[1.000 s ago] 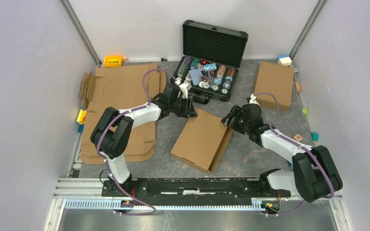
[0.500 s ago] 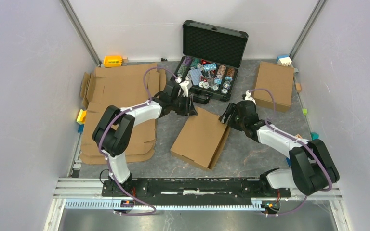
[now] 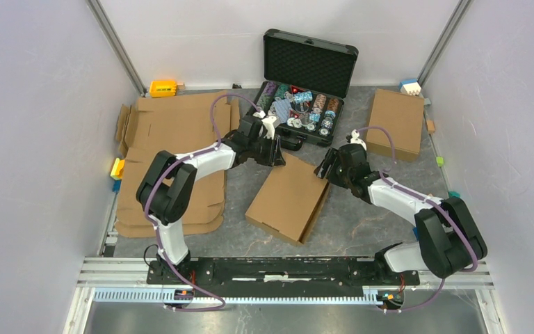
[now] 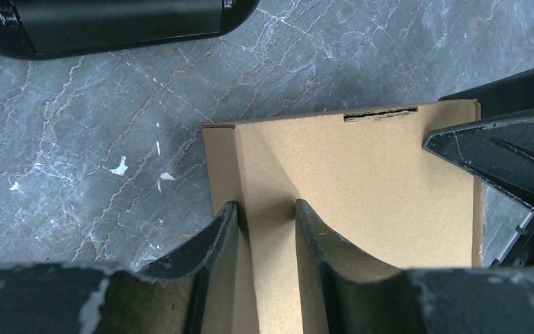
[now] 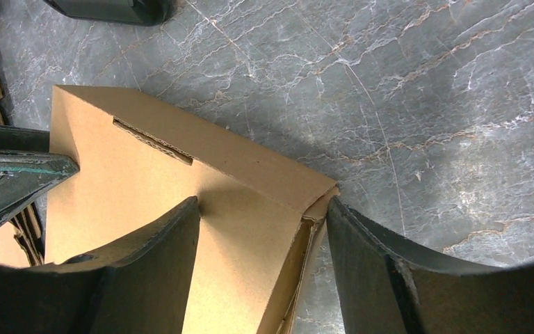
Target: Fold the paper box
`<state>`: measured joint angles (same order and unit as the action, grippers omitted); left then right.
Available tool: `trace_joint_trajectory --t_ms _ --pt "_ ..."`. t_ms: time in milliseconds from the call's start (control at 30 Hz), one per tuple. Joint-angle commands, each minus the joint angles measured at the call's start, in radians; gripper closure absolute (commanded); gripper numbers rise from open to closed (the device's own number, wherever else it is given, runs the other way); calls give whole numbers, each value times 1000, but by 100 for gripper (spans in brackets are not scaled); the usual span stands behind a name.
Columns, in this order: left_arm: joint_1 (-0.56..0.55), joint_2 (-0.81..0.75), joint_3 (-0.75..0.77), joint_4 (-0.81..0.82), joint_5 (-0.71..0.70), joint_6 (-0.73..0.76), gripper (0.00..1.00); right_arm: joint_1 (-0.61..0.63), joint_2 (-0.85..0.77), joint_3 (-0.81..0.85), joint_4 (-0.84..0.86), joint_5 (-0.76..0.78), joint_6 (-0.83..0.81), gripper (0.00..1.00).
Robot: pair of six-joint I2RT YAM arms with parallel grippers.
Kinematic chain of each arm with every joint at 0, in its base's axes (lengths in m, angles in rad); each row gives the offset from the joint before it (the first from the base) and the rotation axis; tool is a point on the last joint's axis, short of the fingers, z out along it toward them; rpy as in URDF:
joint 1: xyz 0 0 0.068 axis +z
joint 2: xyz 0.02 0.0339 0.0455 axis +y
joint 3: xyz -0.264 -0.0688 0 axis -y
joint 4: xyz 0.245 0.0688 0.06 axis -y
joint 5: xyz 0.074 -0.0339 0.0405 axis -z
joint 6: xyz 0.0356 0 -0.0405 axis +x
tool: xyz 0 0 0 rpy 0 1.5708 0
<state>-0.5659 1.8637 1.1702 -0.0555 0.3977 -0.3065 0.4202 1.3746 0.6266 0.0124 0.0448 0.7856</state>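
Paper box [image 3: 288,198] looks nearly closed, both jaws closed on its far corners; pressing the lid flush seems next.

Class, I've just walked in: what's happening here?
A robot is working two-handed on a plain brown corrugated cardboard box lying flat in the middle, already folded into a shallow, nearly closed shape. The left gripper rests on its far end near one corner, fingers slightly apart. The right gripper straddles the other far corner, jaws wide. Both clamp it.
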Motion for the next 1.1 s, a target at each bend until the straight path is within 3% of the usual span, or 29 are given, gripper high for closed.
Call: trace_joint_trajectory --t_ms 0,167,300,500,567,633,667,700,867,1067 --pt "-114 38 39 32 252 16 62 58 47 28 81 -141 72 37" --pt "-115 54 34 92 362 -20 63 58 48 -14 171 -185 118 58" --pt "-114 47 28 91 366 -20 63 58 51 8 121 -168 117 57" --pt "-101 16 3 85 294 -36 62 50 -2 -31 138 -113 149 66" --pt "-74 -12 -27 103 243 -63 59 38 -11 -27 122 -107 131 58" --pt "-44 -57 -75 138 197 -93 54 25 -20 -17 104 -111 82 22" --pt "-30 -79 -99 151 178 -100 51 21 -28 -13 89 -111 63 8" --pt "-16 -104 -116 156 159 -103 49 17 -37 -10 81 -113 38 2" --pt "15 -204 -195 158 55 -119 37 2 -123 -34 38 -128 -31 2" --pt "21 -364 -314 148 -68 -131 18 0 -279 -61 -148 -66 -69 2"
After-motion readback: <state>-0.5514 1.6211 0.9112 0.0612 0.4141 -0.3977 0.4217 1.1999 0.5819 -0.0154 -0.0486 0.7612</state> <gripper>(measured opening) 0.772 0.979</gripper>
